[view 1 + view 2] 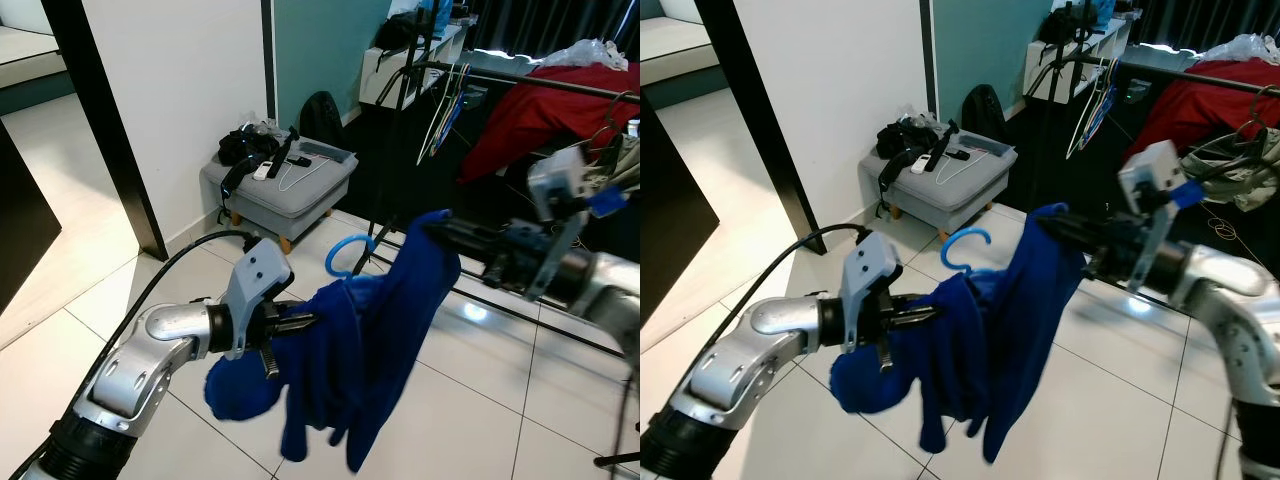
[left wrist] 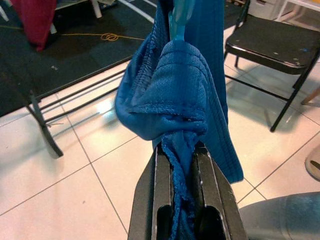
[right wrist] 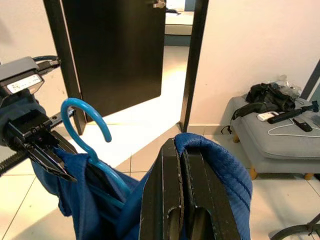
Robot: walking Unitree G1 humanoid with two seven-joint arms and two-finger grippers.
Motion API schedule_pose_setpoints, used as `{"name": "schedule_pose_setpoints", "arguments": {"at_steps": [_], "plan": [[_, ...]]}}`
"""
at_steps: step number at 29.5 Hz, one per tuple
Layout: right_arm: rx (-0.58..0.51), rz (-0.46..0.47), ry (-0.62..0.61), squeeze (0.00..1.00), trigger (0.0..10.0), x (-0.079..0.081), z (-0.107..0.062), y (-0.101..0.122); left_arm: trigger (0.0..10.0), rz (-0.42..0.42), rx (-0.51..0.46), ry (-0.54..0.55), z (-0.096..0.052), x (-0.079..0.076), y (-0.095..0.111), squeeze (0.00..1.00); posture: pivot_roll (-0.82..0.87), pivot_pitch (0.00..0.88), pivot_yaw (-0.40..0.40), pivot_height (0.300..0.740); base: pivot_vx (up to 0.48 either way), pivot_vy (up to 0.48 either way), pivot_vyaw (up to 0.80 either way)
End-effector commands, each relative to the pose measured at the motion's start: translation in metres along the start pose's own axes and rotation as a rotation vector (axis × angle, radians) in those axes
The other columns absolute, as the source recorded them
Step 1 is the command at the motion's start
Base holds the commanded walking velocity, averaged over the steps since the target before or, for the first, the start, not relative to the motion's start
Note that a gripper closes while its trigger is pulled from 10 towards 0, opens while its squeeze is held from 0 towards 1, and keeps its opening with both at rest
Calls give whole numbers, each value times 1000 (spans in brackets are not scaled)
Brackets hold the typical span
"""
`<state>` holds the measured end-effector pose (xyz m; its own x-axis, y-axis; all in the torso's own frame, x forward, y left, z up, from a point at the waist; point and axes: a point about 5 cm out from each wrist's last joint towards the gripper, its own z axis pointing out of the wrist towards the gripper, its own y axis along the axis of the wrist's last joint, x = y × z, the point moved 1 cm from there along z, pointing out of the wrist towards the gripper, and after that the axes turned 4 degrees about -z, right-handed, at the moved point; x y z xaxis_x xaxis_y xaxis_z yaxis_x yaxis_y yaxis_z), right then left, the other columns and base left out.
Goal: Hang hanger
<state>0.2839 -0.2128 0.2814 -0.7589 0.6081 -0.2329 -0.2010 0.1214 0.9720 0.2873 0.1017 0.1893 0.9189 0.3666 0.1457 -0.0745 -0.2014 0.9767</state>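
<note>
Left eye view, lower centre: soft royal-blue mesh sports garment (image 1: 370,350) slung between both arms, draped over a light-blue plastic hanger (image 1: 345,255) with only its curled hook poking out above the cloth at mid-frame. Left gripper (image 1: 300,325) at lower left of centre, fingers closed on a bunched fold of the fabric; confirmed in left wrist view, cloth pinched tight between the two black fingers (image 2: 162,200). Right gripper (image 1: 445,235) right of centre, closed on the upper edge of the same garment, fabric lapping over the fingertips in right wrist view. Judged light, limp and a little slippery: likely to sag, slide along the hanger and swing when moved. Hanger itself judged thin, stiff and light; better taken at the hook's neck or shoulder than by cloth alone, since held only by fabric could tip out. Farther back, upper left of centre: grey upholstered footstool on short wooden legs (image 1: 280,195), serving as a catch-all, carrying a black strap-and-bag tangle (image 1: 245,145), a small white remote-like item and a white cable. Upper right: black metal clothes rail (image 1: 530,80) holding a few thin wire hangers (image 1: 445,110), the probable destination, well apart from the grippers.
</note>
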Motion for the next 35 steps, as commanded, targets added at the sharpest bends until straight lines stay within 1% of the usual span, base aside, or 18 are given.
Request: {"name": "schedule_pose_setpoints", "arguments": {"at_steps": [1,4,7,8,9,10,12,14,16,17,19,20,22,23,24,25,26,35], "plan": [[-27,3,34,0,0,2,-2,5,10000,16,-8,-18,-1,-3,3,0,-95,75,-24,740,0,0,0],[-36,17,97,0,0,11,1,6,10000,14,-30,-31,1,-6,6,0,-96,74,-25,740,0,0,0],[-12,41,217,0,0,32,10,-2,10000,13,-52,-55,5,-10,9,0,-96,74,-25,740,0,0,0],[-12,41,217,0,0,32,10,-2,10000,13,-52,-55,5,-10,9,0,-96,74,-25,740,0,0,0],[10,51,259,0,0,41,13,-7,10000,13,-61,-63,6,-11,10,0,-98,78,-24,740,0,0,0],[10,51,259,0,0,41,13,-7,10000,13,-61,-63,6,-11,10,0,-98,78,-24,740,0,0,0],[60,71,336,0,0,60,19,-18,10000,17,-73,-70,8,-13,12,0,-98,78,-24,740,0,0,0],[99,72,356,0,0,66,21,-26,10000,21,-77,-66,8,-12,13,0,-98,80,-23,740,0,0,0],[143,63,355,0,0,68,21,-34,10000,25,-79,-50,7,-10,14,0,-97,81,-24,740,0,0,0],[230,24,321,0,0,64,18,-46,10000,30,-82,-22,4,-5,15,0,-96,83,-26,740,0,0,0],[325,-24,285,0,0,57,13,-57,10000,33,-87,9,2,1,17,0,-96,86,-27,740,0,0,0],[347,-40,246,0,1020,50,10,-59,10000,31,-89,18,-1,3,17,0,-96,93,-26,740,0,0,0],[353,-47,221,0,1020,47,9,-59,10000,30,-90,21,-2,4,17,0,-96,93,-26,740,0,0,0],[357,-52,183,0,2824,40,6,-58,10000,33,-88,31,-4,5,18,0,-97,84,-27,740,0,0,0],[357,-52,183,0,2824,40,6,-58,10000,33,-88,31,-4,5,18,0,-97,84,-27,740,0,0,0],[375,-71,87,157,10000,25,1,-57,10000,32,-100,60,-6,10,19,0,-99,90,-25,740,0,0,0],[355,-61,58,1000,10000,21,1,-54,10000,32,-113,68,-6,12,21,0,-101,91,-25,740,0,0,0],[195,-26,137,1000,10000,31,4,-33,10000,7,-162,41,1,9,26,0,-105,83,-20,740,0,0,0]]}}
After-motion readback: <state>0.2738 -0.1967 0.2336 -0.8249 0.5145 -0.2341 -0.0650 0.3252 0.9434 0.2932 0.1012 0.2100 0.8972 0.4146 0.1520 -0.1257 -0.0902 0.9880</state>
